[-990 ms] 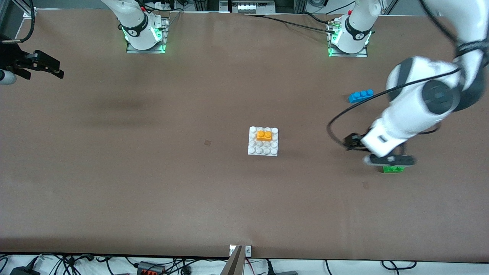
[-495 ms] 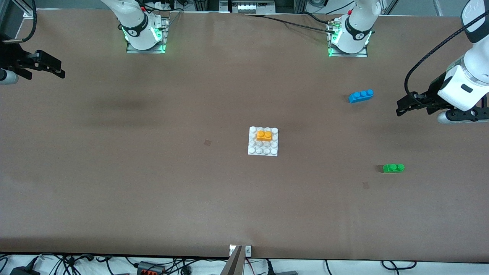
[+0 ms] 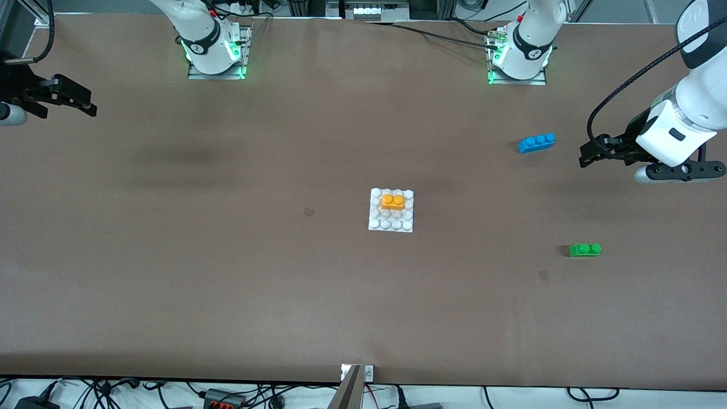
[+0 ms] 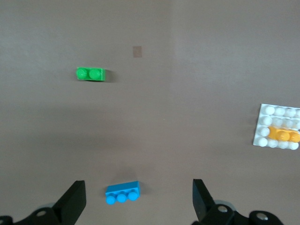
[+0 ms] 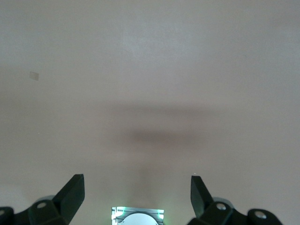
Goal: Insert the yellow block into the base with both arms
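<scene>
The desk [image 3: 227, 272] is covered by a brown sheet, and the two arms' bases are seen along its top edge in the front view. The left arm [image 3: 690, 85] is held up over the desk's edge at its own end, its left gripper [image 3: 593, 154] empty with the jaws spread wide; the spread fingers [image 4: 75, 201] are shown plainly only in the left wrist view. The right gripper [image 3: 74, 96] is held over the edge at the right arm's end, likewise spread and empty; its wrist view [image 5: 136, 197] shows only bare sheet and a lit arm base.

The base [image 3: 391, 223] lies flat near the middle of the desk. The yellow block [image 3: 392, 201] is seated on its studs, in the half farther from the front camera.

The blue brick [image 3: 536, 142] and the green brick [image 3: 584, 250] lie toward the left arm's end, the green one nearer the front camera. Both, with the base and block, are also caught in the left wrist view.
</scene>
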